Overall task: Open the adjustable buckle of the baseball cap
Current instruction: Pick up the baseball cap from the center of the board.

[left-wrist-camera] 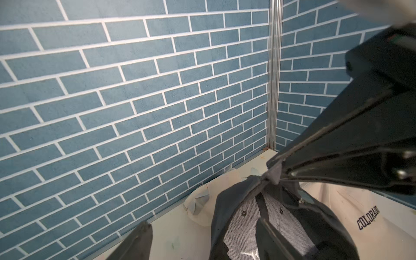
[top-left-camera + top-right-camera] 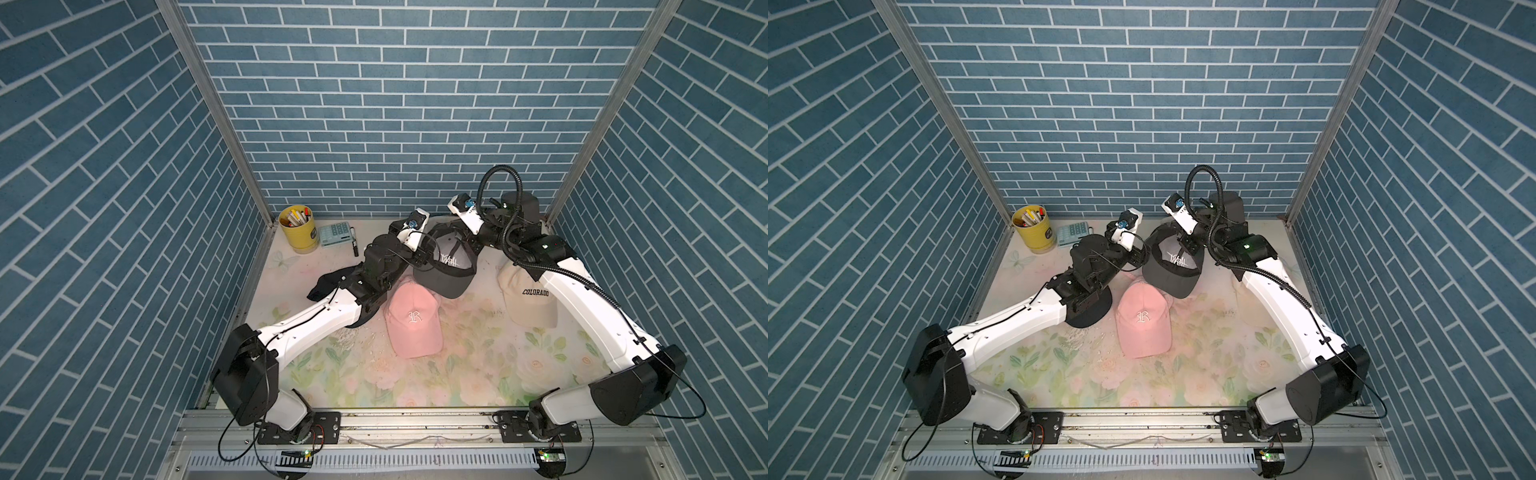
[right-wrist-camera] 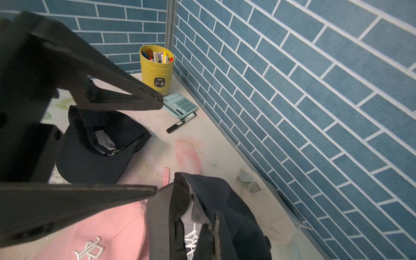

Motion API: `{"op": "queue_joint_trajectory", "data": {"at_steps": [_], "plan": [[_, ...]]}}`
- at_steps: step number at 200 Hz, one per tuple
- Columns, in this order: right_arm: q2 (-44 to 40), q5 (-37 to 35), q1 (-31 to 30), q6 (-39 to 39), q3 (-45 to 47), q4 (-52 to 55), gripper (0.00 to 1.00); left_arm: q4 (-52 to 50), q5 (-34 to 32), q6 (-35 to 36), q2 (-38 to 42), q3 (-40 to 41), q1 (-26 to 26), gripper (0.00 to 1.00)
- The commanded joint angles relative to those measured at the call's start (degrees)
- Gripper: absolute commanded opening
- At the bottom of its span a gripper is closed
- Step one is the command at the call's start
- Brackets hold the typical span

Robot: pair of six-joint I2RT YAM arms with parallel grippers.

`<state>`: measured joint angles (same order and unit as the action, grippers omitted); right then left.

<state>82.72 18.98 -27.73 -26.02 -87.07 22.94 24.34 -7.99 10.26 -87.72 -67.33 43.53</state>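
Observation:
The dark grey baseball cap [image 2: 446,270] [image 2: 1173,270] hangs tilted above the table near the back, its mesh-lined inside [image 1: 245,216] facing my left wrist camera. My right gripper [image 2: 467,241] [image 1: 273,172] [image 3: 213,225] is shut on the grey strap end at the cap's back rim and holds the cap up. My left gripper [image 2: 419,258] [image 1: 202,225] [image 3: 157,144] stands open at the cap's left edge. One of its fingers is over the cap's inside, and the cap's left edge is between its fingers. I cannot make out the buckle plainly.
A pink cap [image 2: 413,320] lies just in front of the grey one. A beige COLORADO cap [image 2: 528,299] sits under my right arm and a black cap [image 3: 99,146] under my left arm. A yellow pen cup [image 2: 297,228], a calculator [image 2: 336,235] and a marker [image 3: 181,123] stand at the back left.

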Motion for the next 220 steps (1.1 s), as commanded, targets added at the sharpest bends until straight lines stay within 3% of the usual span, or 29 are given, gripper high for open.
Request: {"op": "queue_joint_trajectory", "data": {"at_steps": [1, 57, 77, 91, 117, 137, 152, 191, 220], "plan": [[-0.54, 2.7, -0.21, -2.95, -1.36, 0.91, 0.0, 0.77, 2.51, 4.68, -3.64, -3.94, 0.19, 0.78], [-0.9, 4.44, -0.22, -2.94, -1.78, 1.57, 0.0, -0.4, 4.93, 9.38, -7.87, -9.03, 0.15, 0.76], [-0.29, 4.4, -0.23, -3.13, -2.14, 2.57, 0.0, -0.58, 5.4, 8.54, -9.22, -10.52, 0.16, 0.53], [-0.27, 3.94, -0.2, -2.7, -1.82, 2.29, 0.0, 0.51, 5.22, 7.24, -9.41, -10.41, 0.15, 0.29], [-1.17, 2.07, 0.6, -0.26, -0.93, 1.46, 0.0, 0.95, 5.5, 5.17, -8.63, -9.94, 0.24, 0.0], [-2.02, 2.18, 1.83, 1.85, 0.17, 0.58, 0.0, 1.8, 6.53, 3.84, -7.45, -8.59, 0.32, 0.0], [-2.61, 1.58, 3.02, 4.36, 0.56, -0.33, 0.17, 1.67, 6.47, 2.48, -7.07, -8.84, 0.25, 0.0], [-9.83, -1.3, 7.07, 10.82, 10.92, -10.69, 0.39, -0.13, 6.24, -2.07, -6.41, -11.69, 0.19, 0.0], [-14.2, -2.78, 7.27, 11.26, 17.23, -10.95, 0.46, -2.76, 4.98, -6.41, -6.71, -15.13, -0.24, 0.0]]}}
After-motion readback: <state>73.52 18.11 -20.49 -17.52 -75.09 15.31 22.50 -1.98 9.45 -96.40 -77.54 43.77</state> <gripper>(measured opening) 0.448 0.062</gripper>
